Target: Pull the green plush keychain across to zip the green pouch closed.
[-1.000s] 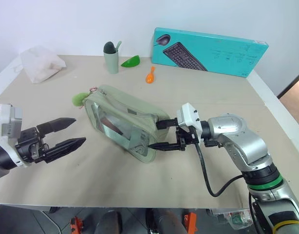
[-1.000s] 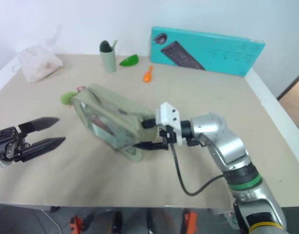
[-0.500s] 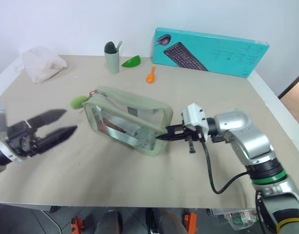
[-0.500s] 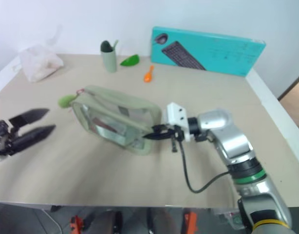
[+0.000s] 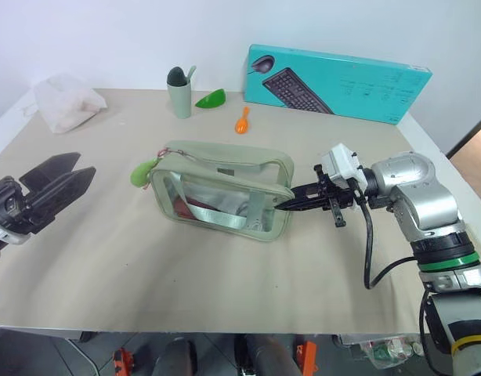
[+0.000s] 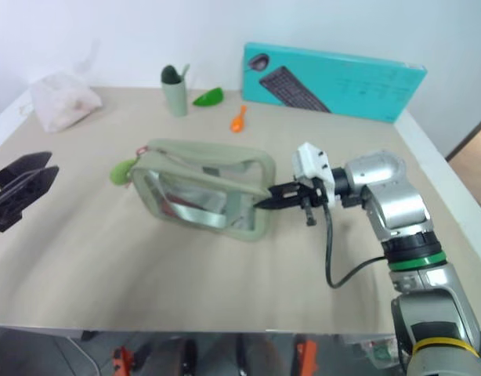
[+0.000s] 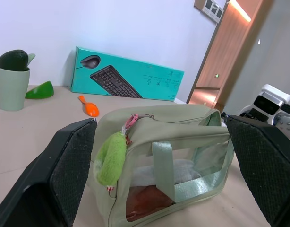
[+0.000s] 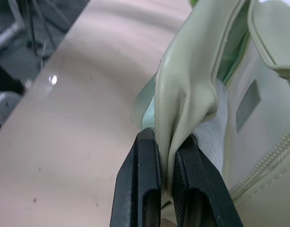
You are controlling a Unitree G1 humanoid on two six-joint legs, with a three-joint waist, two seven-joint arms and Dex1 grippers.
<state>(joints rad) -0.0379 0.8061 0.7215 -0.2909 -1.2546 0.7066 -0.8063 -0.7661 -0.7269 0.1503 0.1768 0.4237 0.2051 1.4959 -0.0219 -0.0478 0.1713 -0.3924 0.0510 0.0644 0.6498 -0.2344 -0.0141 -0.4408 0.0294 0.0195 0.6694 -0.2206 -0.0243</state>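
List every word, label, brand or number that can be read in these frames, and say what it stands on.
No text can be read.
Teal keyboard box: small white print beside the keyboard and mouse picture, too small to read.
Green pouch: a small grey tag on its top side, no lettering legible.
Grey-green cup: no marking seen.

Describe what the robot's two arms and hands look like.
The right arm is rounded silver metal with a green band and a yellow band lower down, and a loose black cable. A white boxy module sits behind the right hand, which has two slim black fingers. The left hand has broad black textured fingers.
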